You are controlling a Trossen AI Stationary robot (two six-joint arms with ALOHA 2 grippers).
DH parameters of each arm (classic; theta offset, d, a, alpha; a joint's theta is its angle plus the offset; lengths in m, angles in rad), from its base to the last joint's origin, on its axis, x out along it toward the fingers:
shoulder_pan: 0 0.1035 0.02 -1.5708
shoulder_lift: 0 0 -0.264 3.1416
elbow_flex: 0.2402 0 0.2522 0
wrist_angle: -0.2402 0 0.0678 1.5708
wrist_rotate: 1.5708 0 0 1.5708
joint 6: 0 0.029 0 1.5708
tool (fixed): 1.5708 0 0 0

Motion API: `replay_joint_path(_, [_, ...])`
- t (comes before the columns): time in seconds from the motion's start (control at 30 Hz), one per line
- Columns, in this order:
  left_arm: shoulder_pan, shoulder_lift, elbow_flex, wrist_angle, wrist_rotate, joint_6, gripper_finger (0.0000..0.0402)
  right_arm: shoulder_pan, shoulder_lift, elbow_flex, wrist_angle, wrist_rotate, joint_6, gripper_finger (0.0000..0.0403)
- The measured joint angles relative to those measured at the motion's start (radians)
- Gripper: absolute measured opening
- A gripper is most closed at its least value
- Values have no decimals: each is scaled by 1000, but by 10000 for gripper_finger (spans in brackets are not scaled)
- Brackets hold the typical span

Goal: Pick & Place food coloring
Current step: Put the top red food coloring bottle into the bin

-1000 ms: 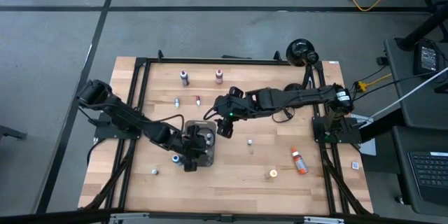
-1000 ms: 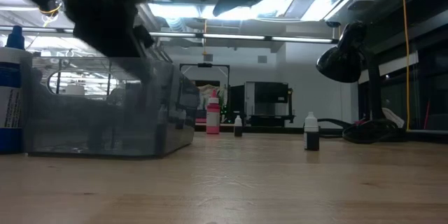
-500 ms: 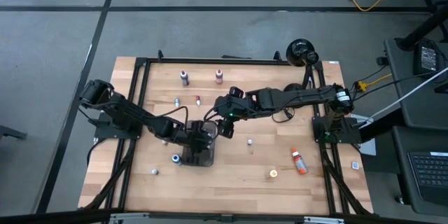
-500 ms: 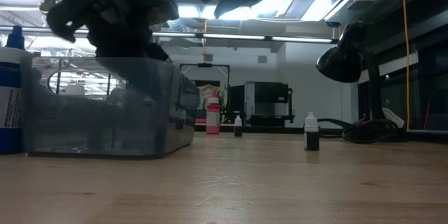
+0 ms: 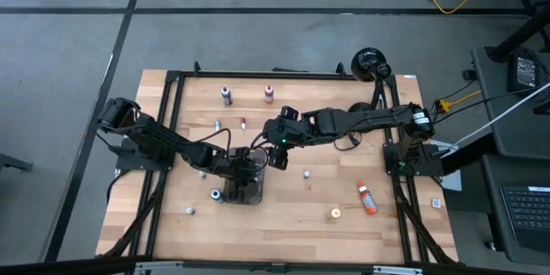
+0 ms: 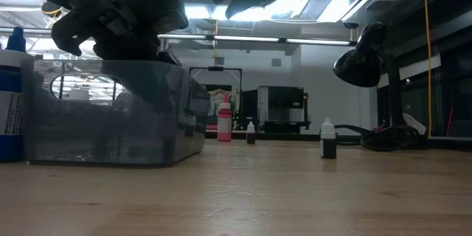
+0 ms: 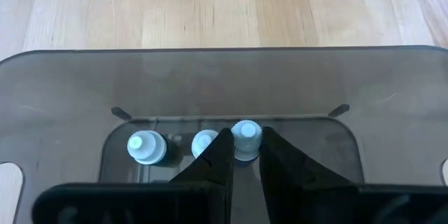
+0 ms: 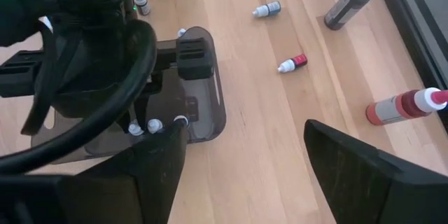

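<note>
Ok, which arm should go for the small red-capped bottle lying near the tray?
Probably right. The right hand hangs open near the red-capped bottle; the left hand is over the tray, fingers around a white-capped bottle.

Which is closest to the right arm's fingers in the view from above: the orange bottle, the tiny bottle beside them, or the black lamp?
From the right gripper:
1. The tiny bottle, just beside it, toward the table's middle.
2. The orange bottle, farther toward the right edge.
3. The black lamp, at the far right corner.
</note>
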Motion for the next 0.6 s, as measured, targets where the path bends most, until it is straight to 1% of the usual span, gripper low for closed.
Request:
replay_joint_path(0.4, [-1, 8, 0, 0, -12, 8, 41, -1, 0, 0, 0, 1, -3, 289])
replay_joint_path(0.6, [-2, 22, 0, 28, -14, 7, 41, -1, 0, 0, 0, 2, -3, 289])
